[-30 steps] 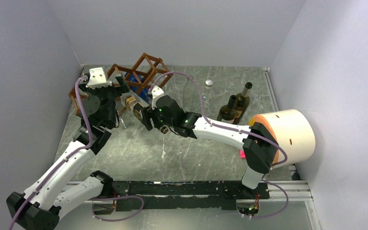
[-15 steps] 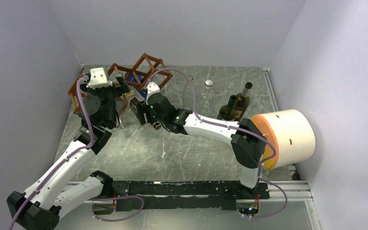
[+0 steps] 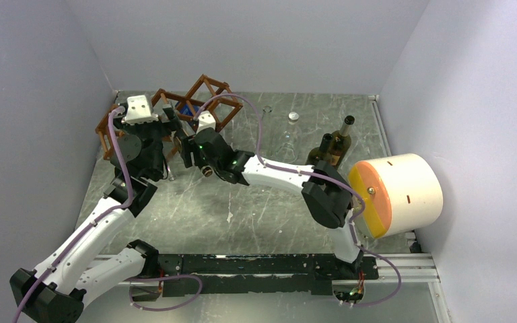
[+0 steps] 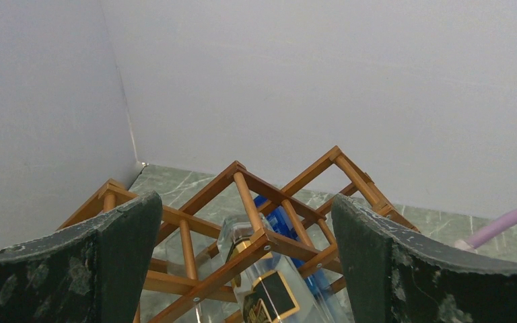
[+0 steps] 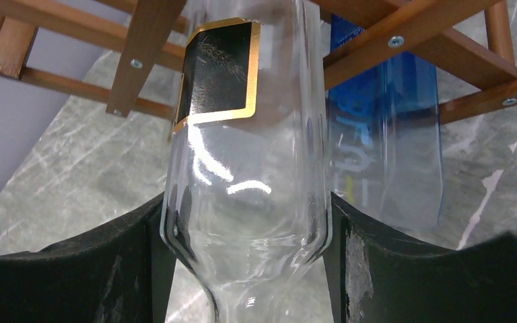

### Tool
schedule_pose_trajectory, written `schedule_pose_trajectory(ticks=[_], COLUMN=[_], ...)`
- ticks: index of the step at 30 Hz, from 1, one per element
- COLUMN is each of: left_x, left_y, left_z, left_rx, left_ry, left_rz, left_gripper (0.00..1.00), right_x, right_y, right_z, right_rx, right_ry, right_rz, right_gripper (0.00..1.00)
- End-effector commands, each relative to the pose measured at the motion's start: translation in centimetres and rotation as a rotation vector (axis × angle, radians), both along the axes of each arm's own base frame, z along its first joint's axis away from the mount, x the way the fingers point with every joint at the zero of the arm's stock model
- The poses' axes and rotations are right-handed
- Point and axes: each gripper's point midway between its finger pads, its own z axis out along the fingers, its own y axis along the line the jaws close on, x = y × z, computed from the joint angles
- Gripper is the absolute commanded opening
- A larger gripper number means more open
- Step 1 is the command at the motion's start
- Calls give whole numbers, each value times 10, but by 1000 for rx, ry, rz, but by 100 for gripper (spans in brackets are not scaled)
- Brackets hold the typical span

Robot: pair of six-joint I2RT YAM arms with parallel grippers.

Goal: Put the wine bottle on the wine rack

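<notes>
The wine rack (image 3: pixel 209 91) is a reddish-brown wooden lattice at the back left of the table. It also shows in the lower middle of the left wrist view (image 4: pixel 279 245) and the top of the right wrist view (image 5: pixel 145 47). My right gripper (image 3: pixel 187 147) (image 5: pixel 246 256) is shut on a clear wine bottle (image 5: pixel 246 175) with a black and gold label. The bottle's far end lies inside a rack cell (image 4: pixel 269 286). A blue bottle (image 5: pixel 384 134) lies in the neighbouring cell. My left gripper (image 3: pixel 171 124) (image 4: pixel 246 202) is wide open and empty, just in front of the rack.
Two dark bottles (image 3: pixel 330 151) stand at the right middle. A large cream cylinder with an orange face (image 3: pixel 400 192) sits at the right edge. A small round cap (image 3: pixel 293 116) lies near the back wall. Walls close in the left, back and right.
My right arm has carried the clear bottle left and back, into the rack. The left arm has hardly moved.
</notes>
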Motion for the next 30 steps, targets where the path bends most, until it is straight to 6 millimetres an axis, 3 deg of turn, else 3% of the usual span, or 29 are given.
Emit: schedule_pose_trajectory(ticks=[1, 14, 18, 30], left_x=[0, 1, 2, 3], left_y=[3, 2, 2, 1], left_z=[4, 2, 1, 0], left_rx=[-15, -11, -8, -6], left_ry=[-24, -18, -15, -12], left_rz=[9, 5, 7, 5], left_gripper=[100, 100, 100, 100], right_x=[35, 59, 68, 86], right_y=[17, 27, 31, 43], right_z=[87, 69, 65, 44], right_rx=[267, 272, 274, 274], right_ry=[-178, -162, -138, -70], right_rz=[-114, -110, -101, -74], right_gripper=[0, 0, 15, 46])
